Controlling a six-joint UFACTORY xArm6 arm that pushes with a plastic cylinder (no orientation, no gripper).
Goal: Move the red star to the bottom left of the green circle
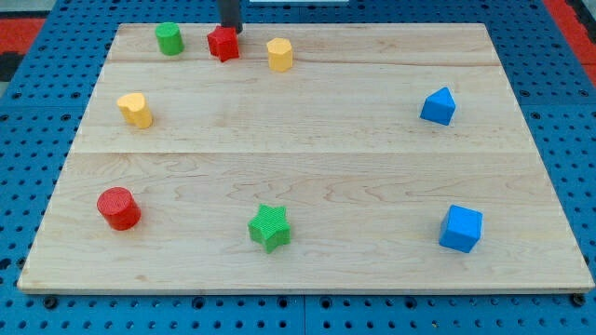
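A pale wooden board, made of planks joined along horizontal seams, fills most of the view. It rests on a blue perforated surface with regular rows of small holes, visible on all sides. Red patches show at both upper corners, possibly matting. Lighting is even and bright, without strong shadows.

Arm: one dark rod, entering from the view's top edge, upright, only its lower length visible. My tip: low at the board's far side, left of centre. Remainder of arm out of frame.
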